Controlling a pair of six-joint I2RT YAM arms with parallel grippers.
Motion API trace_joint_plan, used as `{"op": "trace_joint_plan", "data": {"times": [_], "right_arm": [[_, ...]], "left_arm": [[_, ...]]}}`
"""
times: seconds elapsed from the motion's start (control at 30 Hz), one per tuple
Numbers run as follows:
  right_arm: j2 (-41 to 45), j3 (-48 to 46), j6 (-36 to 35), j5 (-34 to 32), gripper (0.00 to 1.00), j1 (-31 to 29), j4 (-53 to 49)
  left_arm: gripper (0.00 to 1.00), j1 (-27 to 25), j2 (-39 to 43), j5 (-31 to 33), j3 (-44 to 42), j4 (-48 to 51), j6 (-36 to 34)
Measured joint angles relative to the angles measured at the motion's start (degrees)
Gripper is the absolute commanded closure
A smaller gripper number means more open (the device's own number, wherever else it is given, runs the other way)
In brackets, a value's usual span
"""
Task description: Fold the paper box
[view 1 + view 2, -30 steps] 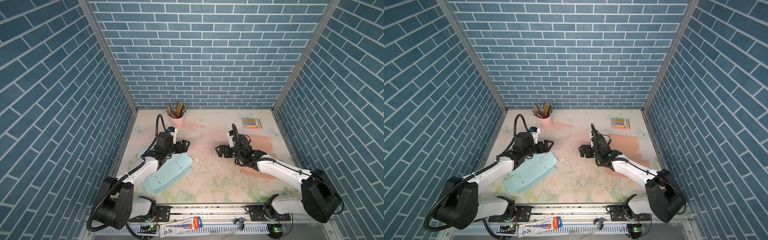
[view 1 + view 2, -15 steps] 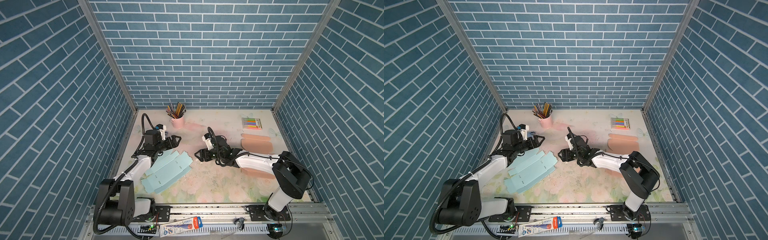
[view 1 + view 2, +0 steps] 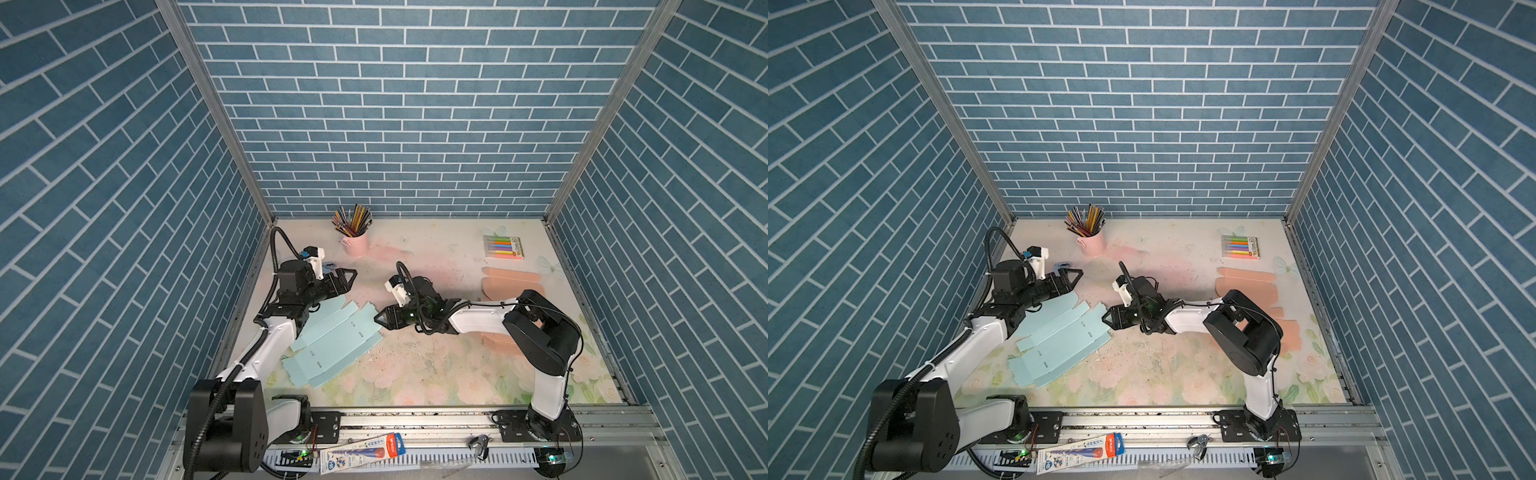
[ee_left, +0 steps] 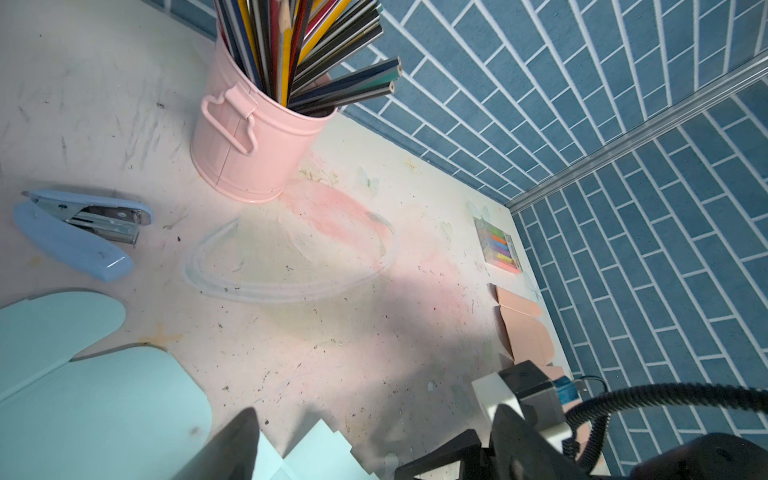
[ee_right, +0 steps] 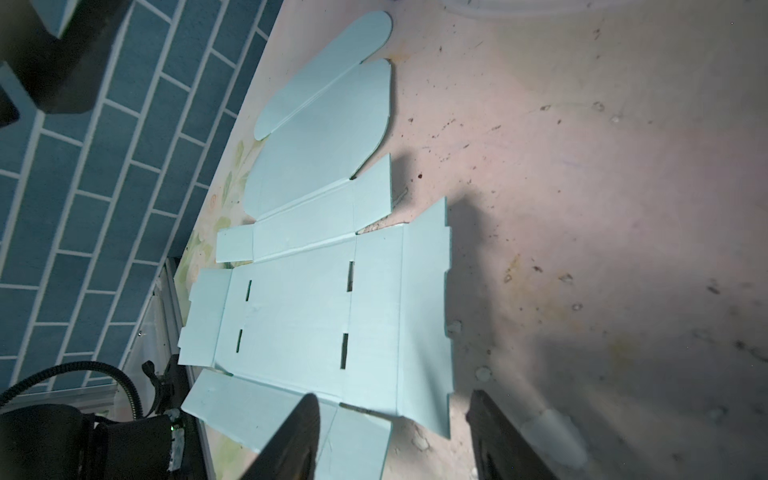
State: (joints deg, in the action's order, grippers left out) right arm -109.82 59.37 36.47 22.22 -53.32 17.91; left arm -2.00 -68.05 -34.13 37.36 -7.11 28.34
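Pale-blue card, the unfolded paper box [image 3: 332,345] lies flat on the table [image 3: 436,374] around 8 o'clock from its centre, the right gripper [image 3: 379,322] at its 3 o'clock edge, jaws parted astride a flap, the left gripper [image 3: 350,276] at 12 o'clock gaping, empty.

In both top views we lose one corner of the paper box blank [image 3: 332,340] under the left arm [image 3: 270,349], and the stapler [image 3: 1062,264] sits half hidden behind the left gripper [image 3: 348,277]. The right arm [image 3: 536,328] covers part of the pink blanks [image 3: 511,276]. The print on the marker pack [image 3: 503,246] is too small for us to read. In the right wrist view the right gripper [image 5: 392,399] shows only blurred dark fingers [image 5: 291,449] cut off by the picture's edge, and we cannot tell whether they touch the paper box blank.
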Motion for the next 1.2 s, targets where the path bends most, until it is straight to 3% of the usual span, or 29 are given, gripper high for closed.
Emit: {"op": "trace_joint_plan", "data": {"times": [0.4,1.2], "right_arm": [[-2.8,0.11,2.38,1.2,0.52,-0.37,1.49],[-6.05,0.11,8.35,2.54,0.81,-0.42,7.93]], "left_arm": [[0.12,0.0,3.72,-0.15,0.0,1.57,0.2],[0.12,0.0,8.31,-1.88,0.17,4.11,1.25]]}}
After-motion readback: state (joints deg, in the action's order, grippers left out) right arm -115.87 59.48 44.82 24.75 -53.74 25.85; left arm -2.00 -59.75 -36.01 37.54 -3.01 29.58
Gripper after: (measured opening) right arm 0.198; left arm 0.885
